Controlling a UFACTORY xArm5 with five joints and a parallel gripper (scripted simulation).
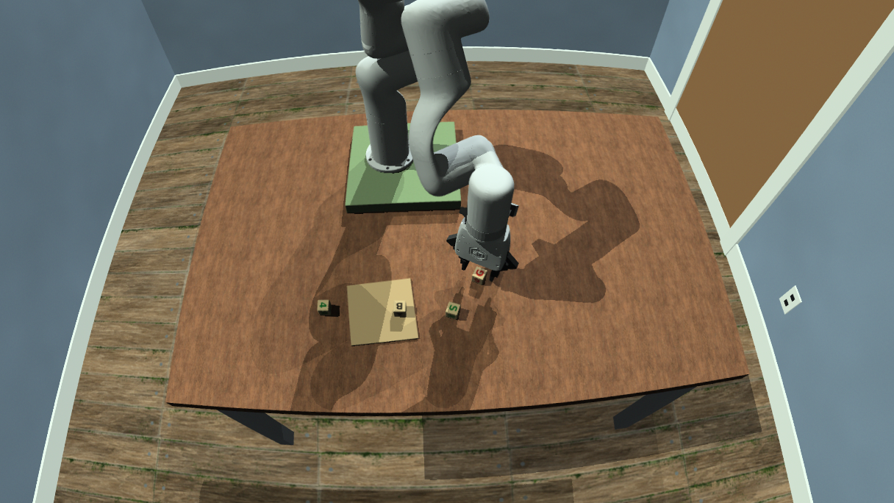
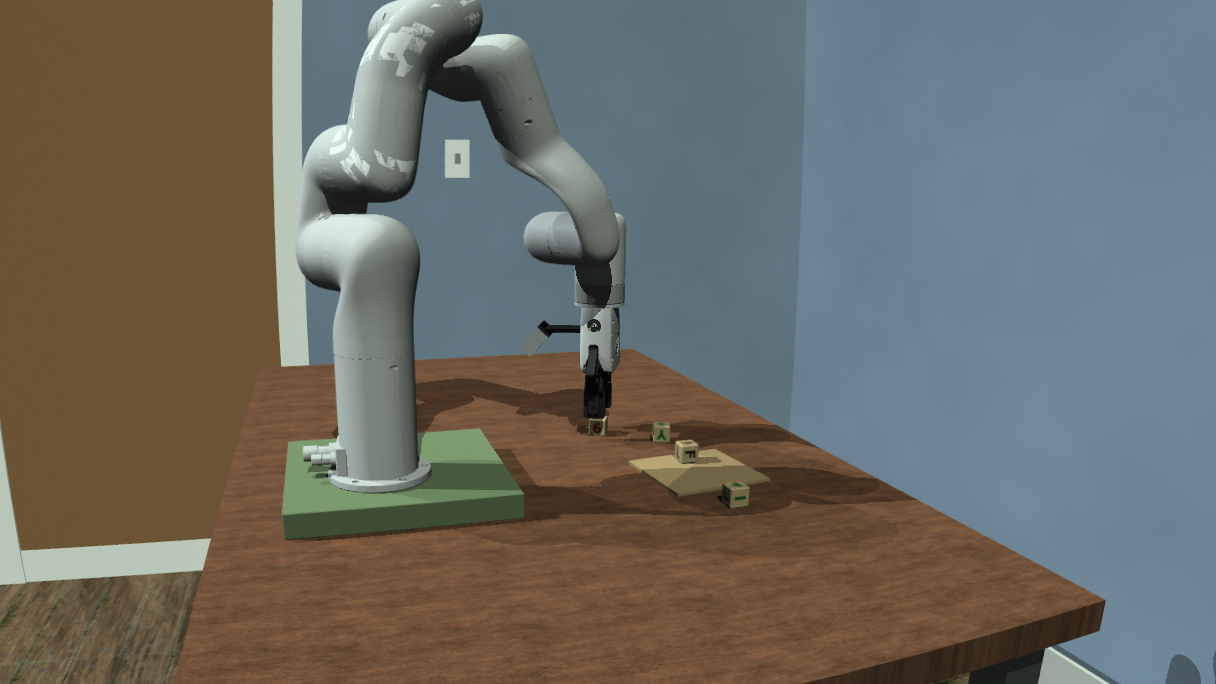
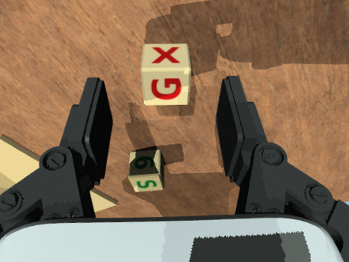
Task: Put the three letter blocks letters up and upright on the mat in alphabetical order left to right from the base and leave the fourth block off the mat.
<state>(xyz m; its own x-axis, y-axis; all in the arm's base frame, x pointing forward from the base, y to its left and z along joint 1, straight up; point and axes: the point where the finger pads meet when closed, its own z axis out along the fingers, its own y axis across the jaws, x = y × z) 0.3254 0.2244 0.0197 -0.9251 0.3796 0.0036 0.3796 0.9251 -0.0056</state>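
Observation:
The block with a red G [image 1: 479,273] on top lies on the bare table, right of the tan mat [image 1: 381,310]. My gripper [image 1: 482,265] is open and empty, straight above the G block with its fingertips just over it. In the wrist view the G block [image 3: 165,75] sits between and beyond the two fingers of the gripper [image 3: 165,125], and shows a red X on its side. The block with a green S [image 1: 453,309] lies between the G block and the mat. The B block [image 1: 398,306] sits on the mat near its right edge. The block with a 4 [image 1: 323,305] lies just off the mat's left edge.
The arm's green base plate [image 1: 403,168] stands behind the mat. The S block [image 3: 146,170] is close to the left finger in the wrist view, and a mat corner [image 3: 21,161] shows at the left.

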